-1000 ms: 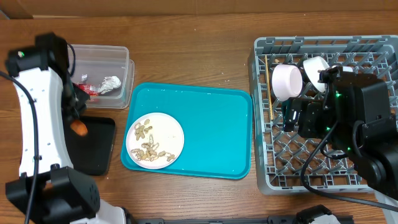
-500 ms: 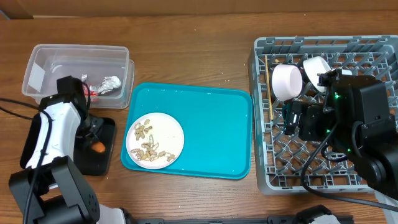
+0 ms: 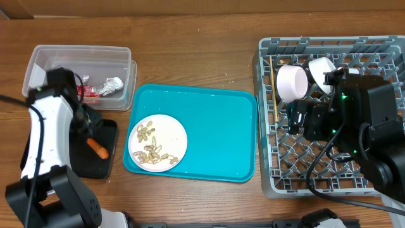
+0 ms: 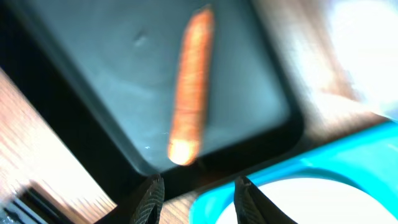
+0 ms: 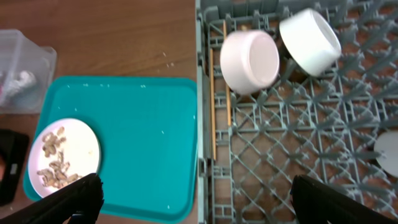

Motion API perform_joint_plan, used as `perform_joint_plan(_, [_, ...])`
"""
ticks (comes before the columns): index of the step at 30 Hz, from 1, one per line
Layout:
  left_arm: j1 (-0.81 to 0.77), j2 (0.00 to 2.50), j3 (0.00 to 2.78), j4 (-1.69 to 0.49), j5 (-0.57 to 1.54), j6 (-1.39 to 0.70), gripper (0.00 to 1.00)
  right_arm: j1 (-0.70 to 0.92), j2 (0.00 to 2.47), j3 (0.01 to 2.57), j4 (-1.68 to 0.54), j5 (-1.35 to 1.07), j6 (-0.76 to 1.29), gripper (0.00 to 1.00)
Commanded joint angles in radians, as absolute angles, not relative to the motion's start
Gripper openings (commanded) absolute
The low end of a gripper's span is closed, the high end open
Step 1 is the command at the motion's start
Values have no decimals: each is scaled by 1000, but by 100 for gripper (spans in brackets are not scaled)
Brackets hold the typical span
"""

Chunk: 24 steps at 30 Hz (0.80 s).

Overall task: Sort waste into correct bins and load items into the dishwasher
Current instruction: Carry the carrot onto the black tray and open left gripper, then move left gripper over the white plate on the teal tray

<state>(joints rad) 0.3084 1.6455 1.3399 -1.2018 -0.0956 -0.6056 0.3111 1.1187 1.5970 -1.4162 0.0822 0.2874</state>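
Carrot [image 3: 97,147]: lies flat and free on the black tray [image 3: 95,167] at the desk's front left corner, which I take to be the food bin
Left jaws: apart and empty, hanging just above the carrot's near end, so the drop looks done
Right jaws: wide apart over the rack [image 3: 272,183], holding nothing, probably ready for the next dish
Clear tub [image 3: 44,60]: back left corner, holds the red wrapper [image 3: 88,92] and foil ball [image 3: 112,85], the dry rubbish
Teal tray [image 3: 215,133]: middle of the desk, carries the plate [image 3: 171,133] with peanut scraps [image 3: 150,152] not yet tipped out
Rack contents: at the right edge, two bowls [image 3: 292,83] tipped on their sides, chopsticks [image 3: 274,88] along its left side
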Motion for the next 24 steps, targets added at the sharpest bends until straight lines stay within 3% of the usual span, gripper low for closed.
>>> perform_joint_plan(1, [209, 1586, 1471, -1231, 16, -376, 39, 313, 1115, 1605, -1375, 69, 293, 100])
perform_joint_plan(6, [-35, 1572, 1486, -1243, 24, -227, 42, 313, 1126, 1605, -1320, -7, 298, 100])
perform_joint_plan(10, [-253, 1584, 1448, -1232, 14, -221, 43, 313, 1145, 1605, -1325, -6, 319, 100])
perform_joint_plan(14, [-453, 1610, 1364, -1168, -89, -258, 51, 313, 1153, 1605, -1325, -6, 319, 100])
perform_joint_plan(17, [-533, 1640, 1312, -1131, -124, -300, 51, 313, 1153, 1605, -1325, -6, 319, 100])
perform_joint_plan(19, [-571, 1668, 1288, -1104, -119, -299, 46, 313, 1153, 1605, -1325, -6, 319, 100])
perform_joint_plan(24, [-625, 1731, 1280, -1071, -125, -271, 47, 313, 1157, 1605, -1326, -6, 319, 100])
